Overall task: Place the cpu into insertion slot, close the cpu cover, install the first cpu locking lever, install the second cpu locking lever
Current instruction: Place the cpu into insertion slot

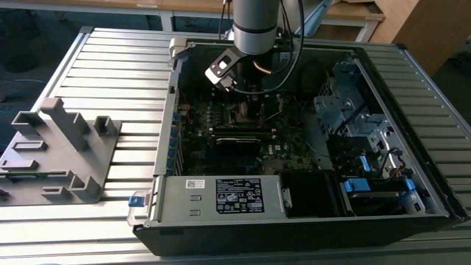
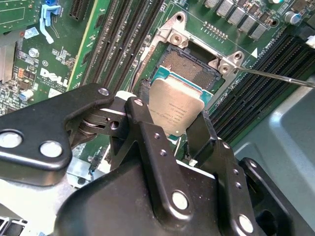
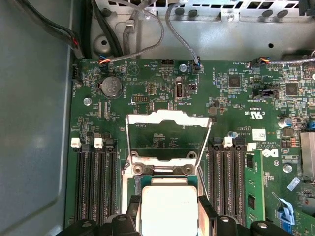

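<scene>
The hand [image 2: 171,120] squeezed the cpu [image 2: 173,101] by its sides, holding it just over the insertion slot [image 2: 189,69], maybe touching it, so it could go in. The cpu cover [image 3: 167,117] stood open to leave room.

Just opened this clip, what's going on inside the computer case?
The arm's gripper reaches into an open computer case. It holds the cpu by its edges between its fingers, just over the insertion slot of the motherboard. The cpu is not seated, as part of the slot's dark centre shows beside it. The cpu cover stands open at the slot's edge.
</scene>
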You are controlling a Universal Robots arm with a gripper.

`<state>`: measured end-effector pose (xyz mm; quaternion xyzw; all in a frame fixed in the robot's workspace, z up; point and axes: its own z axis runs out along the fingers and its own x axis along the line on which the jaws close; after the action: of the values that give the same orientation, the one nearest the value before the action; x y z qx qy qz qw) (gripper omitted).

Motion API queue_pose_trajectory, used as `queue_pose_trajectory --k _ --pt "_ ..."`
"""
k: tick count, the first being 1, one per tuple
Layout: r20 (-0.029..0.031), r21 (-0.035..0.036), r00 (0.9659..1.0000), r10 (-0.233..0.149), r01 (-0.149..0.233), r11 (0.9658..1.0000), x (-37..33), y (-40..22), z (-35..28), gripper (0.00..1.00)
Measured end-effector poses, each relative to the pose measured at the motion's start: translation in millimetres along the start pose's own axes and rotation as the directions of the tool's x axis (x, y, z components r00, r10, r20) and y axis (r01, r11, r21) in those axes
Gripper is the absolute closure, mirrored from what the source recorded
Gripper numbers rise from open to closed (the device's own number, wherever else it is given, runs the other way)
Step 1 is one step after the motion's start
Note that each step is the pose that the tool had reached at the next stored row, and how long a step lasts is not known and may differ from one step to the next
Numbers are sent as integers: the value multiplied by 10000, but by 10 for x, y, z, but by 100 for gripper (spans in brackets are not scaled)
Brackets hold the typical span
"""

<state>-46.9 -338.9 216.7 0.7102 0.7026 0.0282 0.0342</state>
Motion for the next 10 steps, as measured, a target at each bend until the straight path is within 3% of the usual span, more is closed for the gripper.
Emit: queue_pose_trajectory --k 10 --pt "-1 -1 10000 0 0 10000 0 -2 18 46"
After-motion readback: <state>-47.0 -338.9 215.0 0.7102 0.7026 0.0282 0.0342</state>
